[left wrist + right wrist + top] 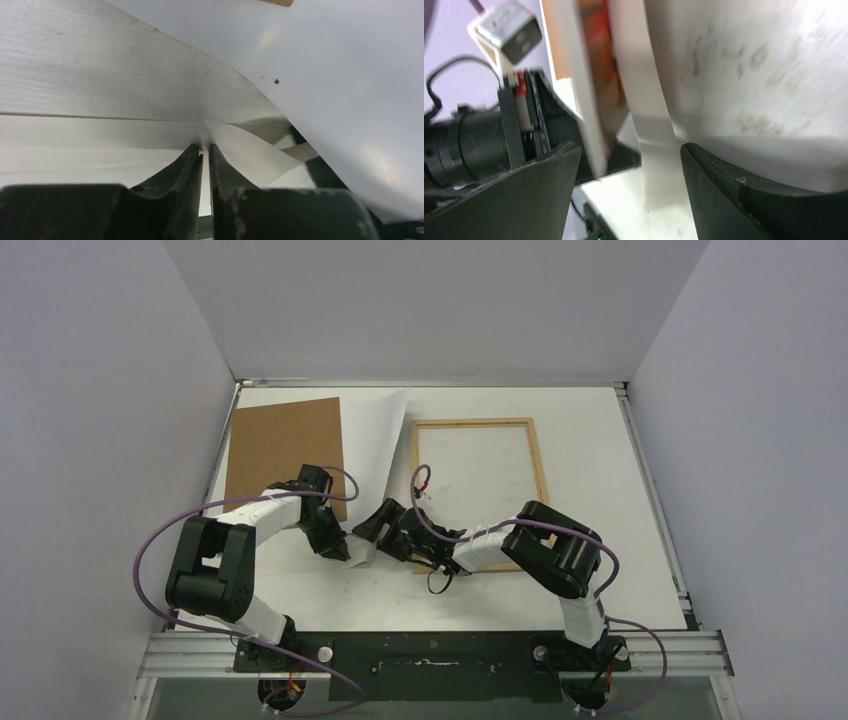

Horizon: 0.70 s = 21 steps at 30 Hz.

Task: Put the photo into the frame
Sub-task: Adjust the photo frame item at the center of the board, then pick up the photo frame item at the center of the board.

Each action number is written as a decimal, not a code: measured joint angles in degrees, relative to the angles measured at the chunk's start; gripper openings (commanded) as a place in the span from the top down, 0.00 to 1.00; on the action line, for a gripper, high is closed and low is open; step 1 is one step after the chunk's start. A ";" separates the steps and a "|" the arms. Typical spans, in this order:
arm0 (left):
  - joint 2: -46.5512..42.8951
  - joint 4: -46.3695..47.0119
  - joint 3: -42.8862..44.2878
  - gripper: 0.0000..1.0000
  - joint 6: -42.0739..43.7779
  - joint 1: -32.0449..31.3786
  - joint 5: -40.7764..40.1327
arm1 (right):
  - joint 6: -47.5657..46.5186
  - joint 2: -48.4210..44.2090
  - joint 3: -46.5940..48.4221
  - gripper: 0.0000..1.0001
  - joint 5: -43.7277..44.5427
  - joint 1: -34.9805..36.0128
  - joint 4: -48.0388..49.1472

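My left gripper (205, 147) pinches the near edge of the thin white paper photo (372, 435), which bows up between the brown hardboard panel (285, 450) and the light wooden frame (478, 423). It looks light, floppy and easily creased. My right gripper (629, 146), jaws wide, should share that edge.

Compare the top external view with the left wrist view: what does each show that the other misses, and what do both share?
Top external only: the whole wooden frame and the brown backing panel. Left wrist only: a close look at the left claw pinched on the edge of the photo. Shared: the white photo, lifted and curving.
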 measured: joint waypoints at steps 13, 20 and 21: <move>0.68 -0.42 0.31 0.90 0.02 0.24 0.28 | -7.76 2.51 2.89 0.24 0.24 -4.55 2.49; 0.94 -0.68 0.61 0.91 0.02 0.24 0.28 | -7.37 2.40 0.39 0.24 -5.81 -2.64 6.21; 1.03 -0.74 0.70 0.91 0.04 0.24 0.28 | -7.39 2.16 0.17 0.25 -5.97 -2.29 6.08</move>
